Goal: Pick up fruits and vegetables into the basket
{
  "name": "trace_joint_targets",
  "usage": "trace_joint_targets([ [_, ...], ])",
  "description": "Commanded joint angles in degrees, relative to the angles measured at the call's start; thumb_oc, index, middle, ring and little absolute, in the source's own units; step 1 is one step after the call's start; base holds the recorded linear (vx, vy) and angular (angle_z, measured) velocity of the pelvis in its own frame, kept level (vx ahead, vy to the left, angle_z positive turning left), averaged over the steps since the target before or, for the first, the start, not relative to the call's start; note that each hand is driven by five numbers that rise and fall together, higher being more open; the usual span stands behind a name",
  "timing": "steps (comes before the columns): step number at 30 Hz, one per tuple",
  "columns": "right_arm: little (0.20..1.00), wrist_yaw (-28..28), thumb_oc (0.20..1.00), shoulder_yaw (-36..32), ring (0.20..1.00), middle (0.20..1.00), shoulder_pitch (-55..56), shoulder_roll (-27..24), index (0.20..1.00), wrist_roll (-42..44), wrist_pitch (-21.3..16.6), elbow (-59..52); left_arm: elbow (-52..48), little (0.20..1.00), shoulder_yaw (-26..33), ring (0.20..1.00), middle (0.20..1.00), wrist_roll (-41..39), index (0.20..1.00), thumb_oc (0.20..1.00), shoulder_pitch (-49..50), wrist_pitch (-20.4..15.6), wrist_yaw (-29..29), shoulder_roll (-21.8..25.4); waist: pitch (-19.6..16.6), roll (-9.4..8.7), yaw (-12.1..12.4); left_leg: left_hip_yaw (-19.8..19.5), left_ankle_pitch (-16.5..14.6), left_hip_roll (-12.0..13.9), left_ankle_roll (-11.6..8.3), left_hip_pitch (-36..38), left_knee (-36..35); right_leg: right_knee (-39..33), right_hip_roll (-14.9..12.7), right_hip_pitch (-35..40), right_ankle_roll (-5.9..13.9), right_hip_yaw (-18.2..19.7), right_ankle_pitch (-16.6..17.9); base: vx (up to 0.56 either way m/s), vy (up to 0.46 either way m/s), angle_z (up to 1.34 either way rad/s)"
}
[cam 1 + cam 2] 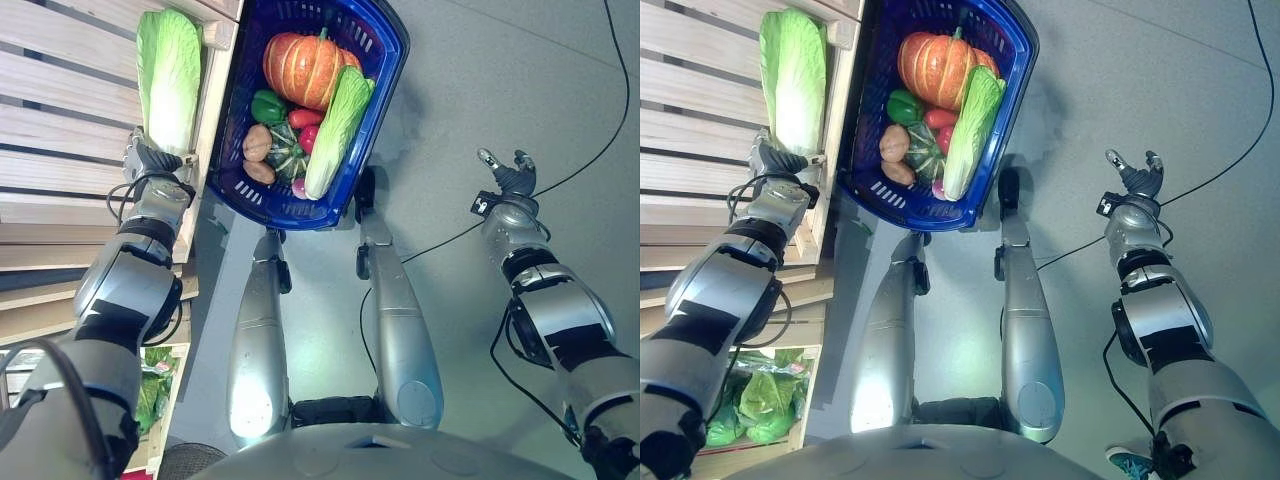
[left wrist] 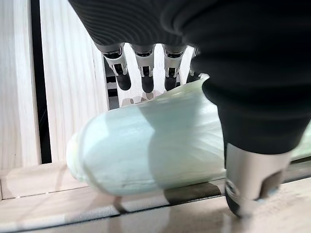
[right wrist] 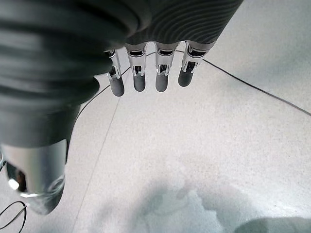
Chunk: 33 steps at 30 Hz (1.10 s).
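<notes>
Left eye view: blue basket on the grey floor, just beside a slatted wooden shelf; inside it a pumpkin, a green pepper, a cabbage lying lengthwise, potatoes, a small striped squash and red pieces I cannot name; a second cabbage lies on the shelf, not yet in the basket; left hand at that cabbage's pale near end; right hand held over bare floor, well apart from basket and shelf.

Right eye view: same layout; more leafy greens sit in a lower crate of the shelf.

Left wrist view: the pale cabbage end lies between the fingers on its far side and the thumb on its near side; fingers nearly straight, spread apart, not clamped; step in hand, by my reading: settling a grasp on the shelf cabbage; next move calls for closing round the stalk end, lifting clear of the shelf edge, then carrying across to the basket, which is already crowded.

Right wrist view: fingers straight and apart, holding nothing, above speckled floor.
</notes>
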Motion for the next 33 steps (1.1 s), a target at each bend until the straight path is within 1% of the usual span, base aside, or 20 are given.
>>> trace_joint_targets([
  [1, 1.0, -0.4, 1.0, -0.5, 1.0, 1.0, 1.2, -0.8, 1.0, 1.7, -2.2, -0.1, 4.2, 0.2, 3.0, 0.2, 0.2, 0.0, 0.2, 0.2, 2.0, 0.5, -1.1, -0.7, -1.9, 0.08, -0.4, 1.0, 0.7, -2.6, 1.18, -2.0, -2.0, 3.7, 3.3, 1.6, 2.24, -3.4, -7.0, 0.0, 0.0, 0.0],
  [7, 1.0, -1.0, 1.0, -0.4, 1.0, 1.0, 0.4, -0.1, 1.0, 1.9, -2.2, -0.8, 4.3, 0.2, 2.5, 0.2, 0.2, 0.3, 0.2, 0.2, 1.6, -1.3, -2.9, -1.2, -1.9, -0.15, -0.3, 1.0, 0.6, -2.6, 1.08, -2.1, -2.2, 3.4, 3.4, 1.6, 2.25, -3.4, -7.0, 0.0, 0.0, 0.0],
  [14, 1.0, -1.4, 1.0, -0.3, 1.0, 1.0, 0.0, 0.8, 1.0, 1.5, -2.6, -1.0, 4.3, 0.2, 2.7, 0.2, 0.2, -2.1, 0.2, 0.2, 1.5, -2.8, -3.8, -1.7, -1.9, -0.1, -0.3, 0.9, 0.6, -2.7, 0.95, -2.0, -2.6, 2.9, 3.4, 1.7, 2.27, -3.4, -7.0, 0.0, 0.0, 0.0],
  [16, 1.0, -1.3, 1.0, -0.2, 1.0, 1.0, -0.1, 1.1, 1.0, 1.6, -3.0, -1.1, 4.2, 0.2, 3.1, 0.2, 0.2, -4.0, 0.2, 0.2, 1.7, -3.7, -4.0, -1.9, -1.9, -0.03, -0.2, 0.9, 0.6, -2.7, 0.92, -2.0, -2.6, 2.9, 3.4, 1.6, 2.28, -3.4, -7.0, 0.0, 0.0, 0.0],
  [17, 1.0, -0.7, 1.0, 0.0, 1.0, 1.0, -0.2, 1.3, 1.0, 1.7, -3.7, -1.2, 4.2, 0.2, 3.6, 0.2, 0.2, -5.2, 0.2, 0.2, 2.0, -5.1, -3.8, -1.9, -1.9, 0.02, -0.1, 0.8, 0.6, -2.7, 0.9, -2.0, -2.6, 2.9, 3.4, 1.6, 2.25, -3.4, -7.0, 0.0, 0.0, 0.0],
  [19, 1.0, 0.6, 1.0, 0.1, 1.0, 1.0, -0.1, 1.4, 1.0, 2.0, -4.7, -1.5, 4.1, 0.2, 4.1, 0.2, 0.2, -6.7, 0.2, 0.2, 2.1, -6.2, -3.6, -1.8, -1.9, 0.05, -0.1, 0.8, 0.6, -2.8, 0.88, -2.0, -2.5, 3.0, 3.4, 1.6, 2.24, -3.3, -7.1, 0.0, 0.0, 0.0],
  [20, 1.0, 2.8, 1.0, 0.4, 1.0, 1.0, 0.1, 1.6, 1.0, 2.4, -6.3, -2.3, 3.5, 0.2, 4.7, 0.2, 0.2, -8.5, 0.2, 0.2, 2.6, -9.4, -2.3, -1.8, -1.9, 0.1, 0.0, 0.7, 0.6, -2.8, 0.85, -1.8, -2.7, 3.1, 3.4, 1.8, 2.27, -3.3, -7.1, 0.0, 0.0, 0.0],
  [22, 1.0, 4.3, 1.0, 0.9, 1.0, 1.0, 0.7, 2.1, 1.0, 2.8, -7.8, -4.2, 1.8, 0.2, 5.9, 0.2, 0.2, -7.0, 0.2, 0.2, 3.3, -12.5, 0.4, -1.6, -1.9, 0.14, 0.1, 0.5, 0.6, -2.9, 0.79, -1.6, -2.9, 2.9, 3.5, 2.0, 2.3, -3.3, -7.2, 0.0, 0.0, 0.0],
  [23, 1.0, 4.3, 1.0, 1.0, 1.0, 1.0, 0.7, 2.1, 1.0, 2.8, -7.9, -4.4, 1.6, 0.2, 5.9, 0.2, 0.2, -6.6, 0.2, 0.2, 3.4, -12.7, 0.7, -1.6, -1.9, 0.15, 0.1, 0.5, 0.6, -2.9, 0.77, -1.6, -2.9, 2.8, 3.5, 2.0, 2.3, -3.3, -7.2, 0.0, 0.0, 0.0],
  [24, 1.0, 5.1, 1.0, 1.5, 1.0, 1.0, 1.0, 2.3, 1.0, 3.4, -8.9, -5.8, 0.0, 0.2, 6.1, 0.2, 0.2, -6.0, 0.2, 0.2, 3.9, -14.4, 2.2, -1.4, -1.9, 0.26, 0.2, 0.4, 0.7, -2.9, 0.66, -1.5, -3.0, 2.8, 3.5, 2.0, 2.3, -3.3, -7.2, 0.0, 0.0, 0.0],
  [28, 1.0, 5.5, 1.0, 2.0, 1.0, 1.0, 2.2, 2.5, 1.0, 4.3, -10.0, -9.8, -5.3, 0.2, 6.9, 0.2, 0.2, -5.8, 0.2, 0.2, 5.7, -17.9, 7.6, -1.3, -1.9, 0.66, 0.6, 0.1, 0.9, -3.1, 0.5, -1.3, -3.2, 3.0, 3.4, 2.3, 2.24, -3.5, -7.4, 0.0, -0.008, 0.01],
  [29, 1.0, 5.5, 1.0, 2.0, 1.0, 1.0, 2.3, 2.5, 1.0, 4.3, -10.2, -10.0, -5.9, 0.2, 7.2, 0.2, 0.2, -5.5, 0.2, 0.2, 5.9, -18.2, 8.2, -1.3, -1.9, 0.69, 0.7, 0.0, 0.9, -3.1, 0.5, -1.3, -3.2, 3.0, 3.4, 2.4, 2.22, -3.5, -7.5, -0.02, -0.031, 0.04],
  [32, 1.0, 5.9, 1.0, 1.5, 1.0, 1.0, 3.2, 3.4, 1.0, 4.0, -12.4, -12.8, -10.5, 0.2, 9.8, 0.2, 0.2, -5.7, 0.2, 0.2, 7.8, -22.2, 13.7, -1.9, -1.9, 0.9, 1.3, -0.4, 0.9, -3.2, 0.44, -0.7, -3.8, 2.8, 3.4, 3.0, 2.14, -3.9, -8.0, -0.02, -0.055, 0.05],
  [33, 1.0, 5.4, 1.0, 1.5, 1.0, 1.0, 3.4, 3.7, 1.0, 3.8, -12.5, -14.0, -11.8, 0.2, 10.4, 0.2, 0.2, -5.2, 0.2, 0.2, 8.2, -22.8, 14.9, -2.1, -1.9, 0.86, 1.4, -0.5, 0.9, -3.2, 0.4, -0.8, -3.8, 2.9, 3.4, 3.0, 2.11, -3.9, -8.0, -0.01, -0.06, 0.05],
])
